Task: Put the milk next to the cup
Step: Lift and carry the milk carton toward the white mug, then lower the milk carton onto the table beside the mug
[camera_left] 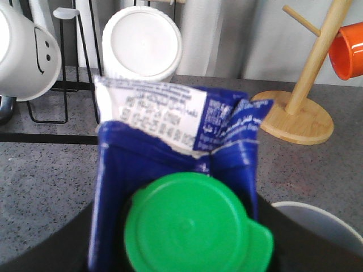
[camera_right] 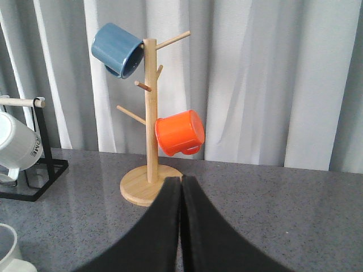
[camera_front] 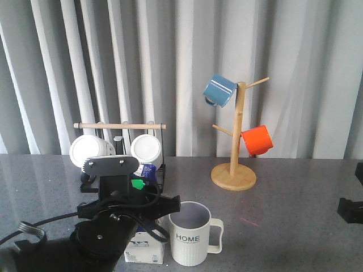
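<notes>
Milk (camera_front: 146,241) clamped in left gripper (camera_front: 142,218), base near table (camera_front: 295,226) just beside cup (camera_front: 190,233): lower straight, keep upright, release gently; right gripper (camera_right: 181,226) closed empty.

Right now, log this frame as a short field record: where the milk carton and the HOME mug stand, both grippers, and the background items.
milk: blue-and-white gable-top carton with green cap, on the table, left of the cup
cup: white ribbed HOME mug, upright
left gripper: around the carton
right gripper: fingers together, holding nothing
mug tree: wooden stand bearing a blue mug and an orange mug
rack: black wire rack with white mugs
</notes>
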